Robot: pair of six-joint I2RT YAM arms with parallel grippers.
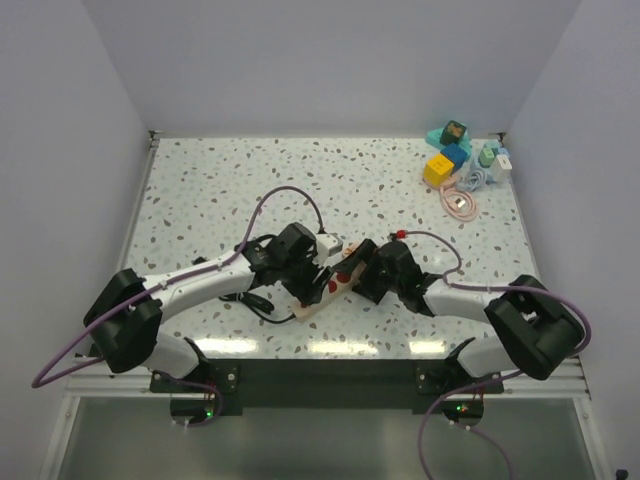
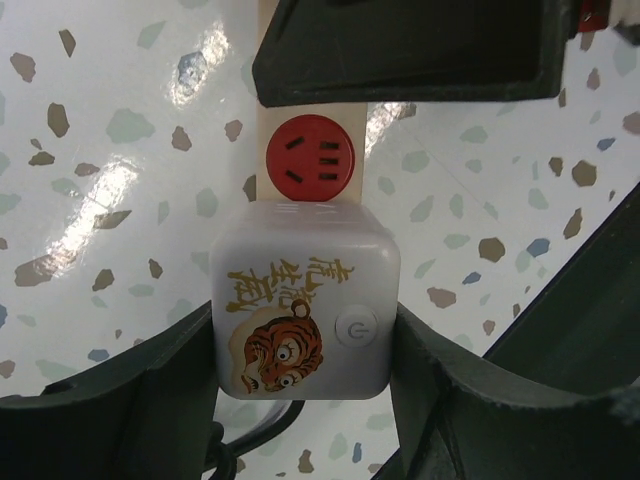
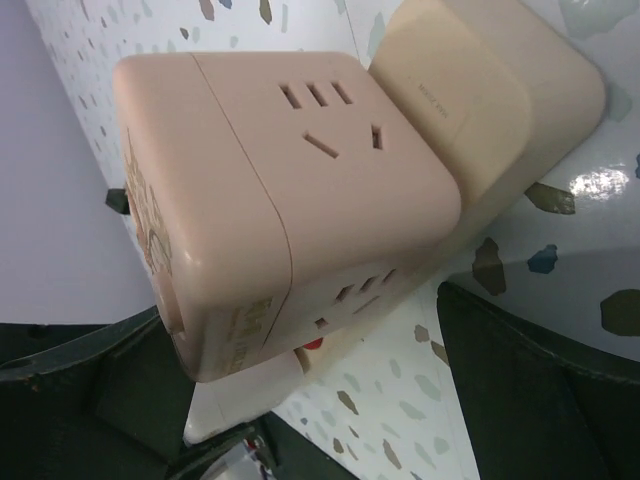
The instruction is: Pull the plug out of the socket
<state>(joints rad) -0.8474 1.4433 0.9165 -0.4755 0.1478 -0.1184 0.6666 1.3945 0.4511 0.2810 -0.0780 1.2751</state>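
The socket (image 1: 322, 292), a cream-white strip with red outlets, lies diagonally at the table's middle. The plug (image 1: 328, 243) seated on its near end is a white cube with a tiger picture and a power button (image 2: 305, 300). My left gripper (image 1: 320, 252) is shut on the plug, and its fingers (image 2: 150, 400) press both sides of the cube. One free red outlet (image 2: 312, 158) shows just beyond it. My right gripper (image 1: 362, 274) stands open around a peach-coloured cube with outlets on the socket (image 3: 480, 110), with bare table between its right finger (image 3: 540, 380) and the strip.
A black cord (image 1: 255, 300) curls off the strip's near end, under my left arm. Coloured blocks (image 1: 447, 155) and a pink disc (image 1: 460, 205) with thin cables sit at the back right corner. White walls close the table on three sides.
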